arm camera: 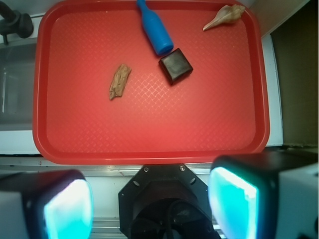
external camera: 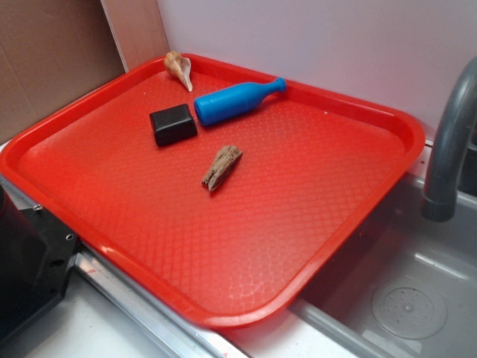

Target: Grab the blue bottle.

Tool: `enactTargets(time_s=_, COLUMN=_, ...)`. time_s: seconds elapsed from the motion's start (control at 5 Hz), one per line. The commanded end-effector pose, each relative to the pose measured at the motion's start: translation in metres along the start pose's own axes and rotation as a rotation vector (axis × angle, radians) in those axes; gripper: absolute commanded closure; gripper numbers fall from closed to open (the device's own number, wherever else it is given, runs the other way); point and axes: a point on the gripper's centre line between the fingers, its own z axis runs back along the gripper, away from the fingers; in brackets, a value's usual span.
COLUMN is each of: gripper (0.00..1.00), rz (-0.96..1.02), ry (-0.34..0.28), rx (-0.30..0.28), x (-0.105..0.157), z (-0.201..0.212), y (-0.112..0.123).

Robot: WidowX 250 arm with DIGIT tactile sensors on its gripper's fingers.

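Blue bottle (external camera: 237, 101) lies on its side on the red tray (external camera: 313, 224), toward the far rim, neck and ridged cap pointing at the rim. Taking the black block (external camera: 173, 124) as your landmark: bottle's base end sits just beside the block's far corner, touching or nearly so; can't tell which. Shell (external camera: 179, 68) lies beyond the block, by the tray's far corner. Wood chip (external camera: 221, 166) is on the block's near side, well apart from it.

Gripper (arm camera: 149, 204) hangs high over the near rim, w/ both pads (arm camera: 67, 209) spread wide at the bottom of the wrist view and nothing between them. You're nowhere near contact yet.

Handling, my read: looks like hard smooth plastic, prob. light and stiff, so no crush risk, but round and slick, so it may roll or squirt out. Take it across the body mid-length, fingers square to its long axis, away from the tapering neck. Stay off the base end; a finger there could catch the block.
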Motion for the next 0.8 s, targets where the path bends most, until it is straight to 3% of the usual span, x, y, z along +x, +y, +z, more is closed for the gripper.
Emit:
enactTargets(time_s=0.0, gripper=0.00, rz=0.000, ry=0.000, rx=0.000, x=0.000, z=0.000, y=0.000)
enactTargets(time_s=0.2, gripper=0.00, rz=-0.029, ry=0.036, rx=-0.042, x=0.044, z=-0.040, y=0.029)
enactTargets(time_s=0.4, gripper=0.00, rz=-0.053, ry=0.016, rx=-0.077, x=0.074, z=-0.060, y=0.045)
enactTargets(time_s=0.6, gripper=0.00, rz=-0.075, ry=0.033, rx=-0.038, x=0.113, z=-0.099, y=0.062)
